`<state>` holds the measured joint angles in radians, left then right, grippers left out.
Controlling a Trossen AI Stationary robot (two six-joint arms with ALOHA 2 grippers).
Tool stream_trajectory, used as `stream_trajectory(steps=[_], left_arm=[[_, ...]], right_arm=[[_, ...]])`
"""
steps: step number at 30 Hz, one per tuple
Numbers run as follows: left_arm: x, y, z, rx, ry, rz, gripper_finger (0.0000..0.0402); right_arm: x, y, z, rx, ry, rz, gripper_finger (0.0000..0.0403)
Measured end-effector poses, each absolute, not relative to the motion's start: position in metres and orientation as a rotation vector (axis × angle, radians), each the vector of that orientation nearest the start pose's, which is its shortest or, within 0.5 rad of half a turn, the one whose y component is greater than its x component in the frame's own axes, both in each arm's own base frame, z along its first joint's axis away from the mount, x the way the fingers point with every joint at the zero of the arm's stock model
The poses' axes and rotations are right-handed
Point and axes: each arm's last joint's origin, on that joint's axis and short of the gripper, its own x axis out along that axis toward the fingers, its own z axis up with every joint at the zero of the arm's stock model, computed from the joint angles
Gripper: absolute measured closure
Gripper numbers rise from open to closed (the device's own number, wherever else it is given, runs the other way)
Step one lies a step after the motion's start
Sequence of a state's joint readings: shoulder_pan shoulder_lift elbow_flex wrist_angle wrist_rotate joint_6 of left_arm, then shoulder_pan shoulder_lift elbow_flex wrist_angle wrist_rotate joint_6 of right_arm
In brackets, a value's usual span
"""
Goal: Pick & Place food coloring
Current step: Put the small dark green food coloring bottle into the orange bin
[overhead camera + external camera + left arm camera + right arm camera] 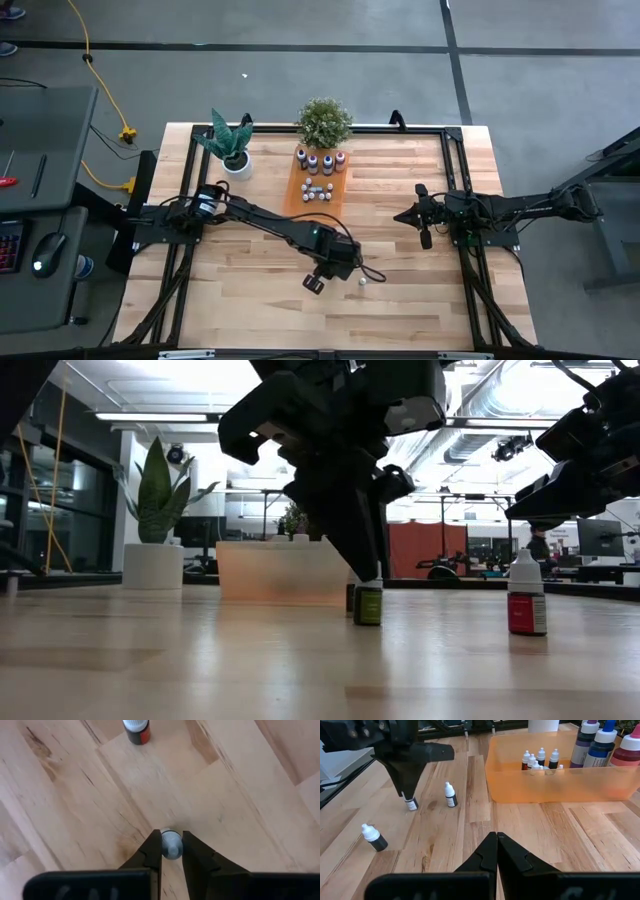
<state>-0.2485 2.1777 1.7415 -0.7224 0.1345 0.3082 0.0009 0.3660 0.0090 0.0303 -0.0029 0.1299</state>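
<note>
My left gripper (pixel 171 851) stands near the table's middle (pixel 343 262), pointing down, shut on a tiny white-capped food coloring bottle with a green label (pixel 368 606). A red-bodied bottle (pixel 526 600) stands upright close by, also seen in the left wrist view (pixel 136 730). The right wrist view shows two more loose bottles on the wood: both upright (pixel 450 796). Several small bottles (pixel 540 760) stand in the orange tray (pixel 520 790). My right gripper (pixel 497 840) is shut and waits right of the tray (pixel 405 215). My left gripper pinches the bottle's white cap (pixel 171 840) between its two fingers, at their free ends. The fingers come from above, pointing down with a slight slant. The bottle stands about upright with its base on the table (pixel 368 622).
Larger dark and red bottles (pixel 605 742) stand in the far end of the tray. Two potted plants (pixel 232 145) (pixel 323 122) sit at the far edge. Black frame rails (pixel 170 270) run along both sides. Bare wood lies toward the near edge.
</note>
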Motion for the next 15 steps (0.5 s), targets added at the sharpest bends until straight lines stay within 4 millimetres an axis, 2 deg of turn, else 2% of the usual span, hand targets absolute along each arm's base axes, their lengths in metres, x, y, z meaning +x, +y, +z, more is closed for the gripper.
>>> stream_trajectory(steps=[7,15], left_arm=[[0.448,-0.117,0.213,0.335,1.083,-0.512,0.0366],[0.447,-0.110,0.271,0.339,1.076,-0.528,0.0367]], right_arm=[[0.116,0.000,0.138,0.129,0.326,-0.018,0.0402],[0.116,0.000,0.138,0.129,0.327,-0.017,0.0402]])
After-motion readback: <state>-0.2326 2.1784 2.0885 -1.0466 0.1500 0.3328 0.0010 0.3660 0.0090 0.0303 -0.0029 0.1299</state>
